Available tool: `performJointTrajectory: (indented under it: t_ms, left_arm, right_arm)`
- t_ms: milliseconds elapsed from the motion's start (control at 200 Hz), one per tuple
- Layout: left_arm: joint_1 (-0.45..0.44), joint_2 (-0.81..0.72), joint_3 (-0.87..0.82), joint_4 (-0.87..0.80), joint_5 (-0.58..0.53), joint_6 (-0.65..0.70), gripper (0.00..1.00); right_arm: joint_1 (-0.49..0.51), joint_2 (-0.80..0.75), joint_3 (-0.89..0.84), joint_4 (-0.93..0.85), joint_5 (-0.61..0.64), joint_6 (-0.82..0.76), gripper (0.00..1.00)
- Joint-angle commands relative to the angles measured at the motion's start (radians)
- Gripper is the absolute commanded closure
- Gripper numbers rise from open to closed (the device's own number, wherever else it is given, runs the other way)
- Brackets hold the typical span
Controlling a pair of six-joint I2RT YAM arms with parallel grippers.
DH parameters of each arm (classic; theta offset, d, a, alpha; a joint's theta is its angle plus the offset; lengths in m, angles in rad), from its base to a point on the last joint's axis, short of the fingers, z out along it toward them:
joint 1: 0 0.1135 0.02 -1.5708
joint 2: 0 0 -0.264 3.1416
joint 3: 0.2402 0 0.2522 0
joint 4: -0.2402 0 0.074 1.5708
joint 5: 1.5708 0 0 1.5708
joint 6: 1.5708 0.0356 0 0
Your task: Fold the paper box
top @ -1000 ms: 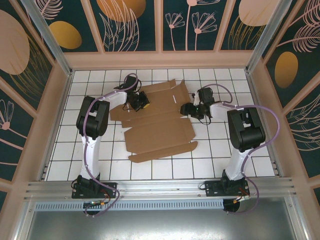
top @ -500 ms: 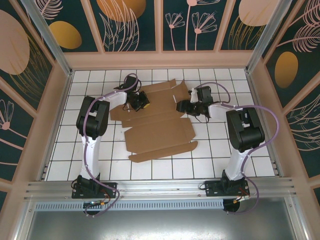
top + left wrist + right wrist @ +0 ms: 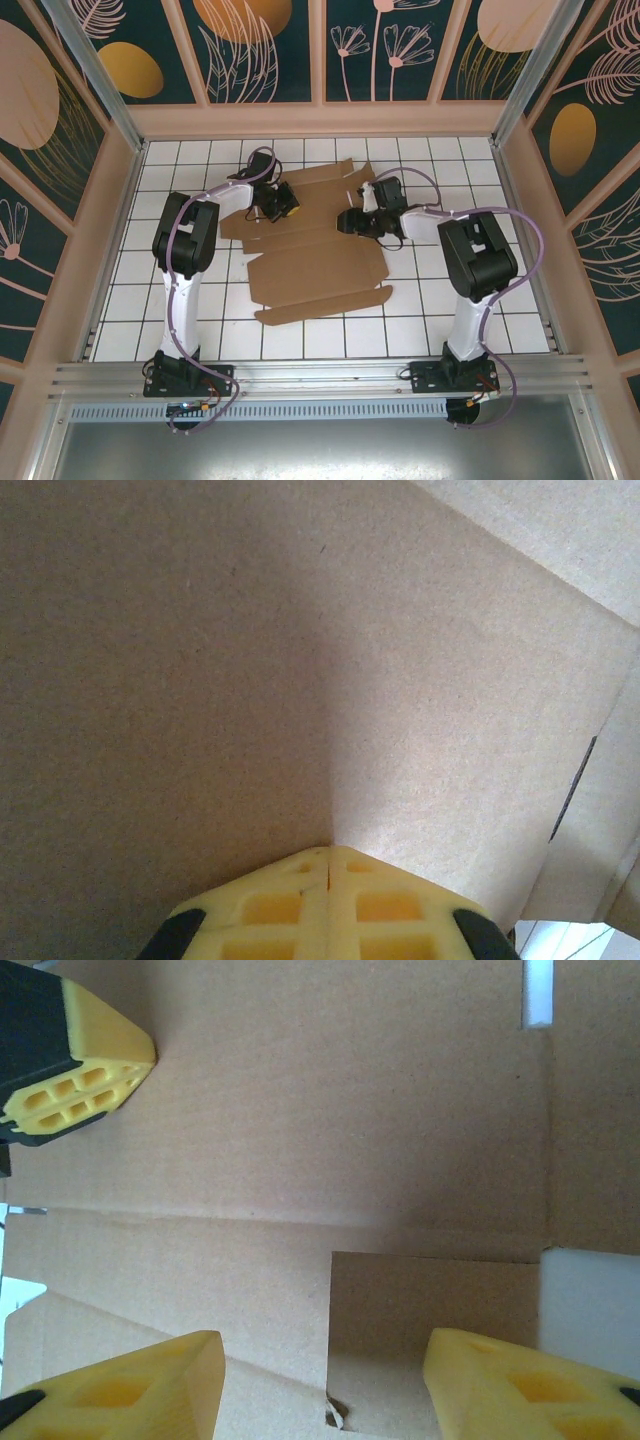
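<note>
The paper box [image 3: 315,265] lies as a brown die-cut sheet on the white tiled table, its far right flap tilted up. My left gripper [image 3: 283,205] is shut, its yellow tips [image 3: 328,855] pressed together against the cardboard [image 3: 300,660] on a flat panel, with nothing between them. My right gripper [image 3: 348,221] hangs open over the sheet's far right part. In the right wrist view its fingers [image 3: 150,1385] stand wide apart above the cardboard [image 3: 320,1110], and a small square flap [image 3: 430,1305] lies between them, untouched. The left gripper's yellow finger [image 3: 85,1080] shows at the top left there.
The white tiled table [image 3: 420,300] is closed in by tan walls on three sides, with patterned panels above. An aluminium rail [image 3: 320,375] runs along the near edge, where both arm bases are bolted. A slot [image 3: 537,995] in the cardboard shows white tile through it.
My right gripper has moved left from beside the sheet's right edge to over the cardboard, its jaws narrowing slightly. The left arm has stayed put.
</note>
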Motion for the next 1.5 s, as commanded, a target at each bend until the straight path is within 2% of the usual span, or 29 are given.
performJointTrajectory:
  t_ms: [0,230,300,410,495,591,676,776,906,1046,1226,1351,1496]
  left_arm:
    - [0.006,0.03,-0.028,-0.039,-0.019,-0.01,0.98]
    - [0.004,0.012,-0.045,0.015,0.027,-0.038,0.97]
    - [-0.012,0.011,-0.053,0.064,0.072,-0.078,0.96]
    - [-0.042,0.017,0.002,0.061,0.075,-0.077,0.95]
    - [-0.042,-0.004,0.034,0.07,0.092,-0.079,0.92]
    - [-0.024,-0.07,0.08,0.021,0.031,-0.029,0.87]
    - [0.02,-0.154,0.081,-0.024,-0.029,0.01,0.81]
    - [0.104,-0.253,-0.004,-0.03,-0.082,0.007,0.75]
    - [0.21,-0.307,-0.067,-0.048,-0.127,0.006,0.68]
    - [0.25,-0.302,-0.046,-0.073,-0.126,0.025,0.64]
    - [0.261,-0.294,-0.025,-0.047,-0.108,0.064,0.6]
    - [0.271,-0.306,-0.043,0.036,-0.077,0.098,0.57]
    - [0.278,-0.268,0.033,0.016,-0.096,0.168,0.53]
  right_arm:
    - [0.0,-0.007,0.025,-0.067,0.076,-0.038,0.42]
    - [-0.026,-0.24,0.079,-0.13,0.123,-0.059,0.45]
    - [-0.028,-0.246,0.139,-0.189,0.143,-0.069,0.46]
    - [-0.011,-0.228,0.221,-0.245,0.176,-0.084,0.46]
    - [0.022,-0.182,0.298,-0.302,0.225,-0.112,0.46]
    - [0.062,-0.104,0.391,-0.379,0.304,-0.149,0.47]
    - [0.085,-0.048,0.448,-0.426,0.365,-0.175,0.46]
    - [0.107,0.012,0.497,-0.455,0.384,-0.201,0.42]
    - [0.173,0.133,0.592,-0.511,0.458,-0.256,0.29]
    - [0.248,0.264,0.688,-0.548,0.615,-0.271,0.15]
    - [0.27,0.319,0.669,-0.456,0.681,-0.238,0.11]
    - [0.271,0.344,0.648,-0.412,0.663,-0.234,0.1]
    - [0.27,0.4,0.664,-0.436,0.642,-0.233,0.1]
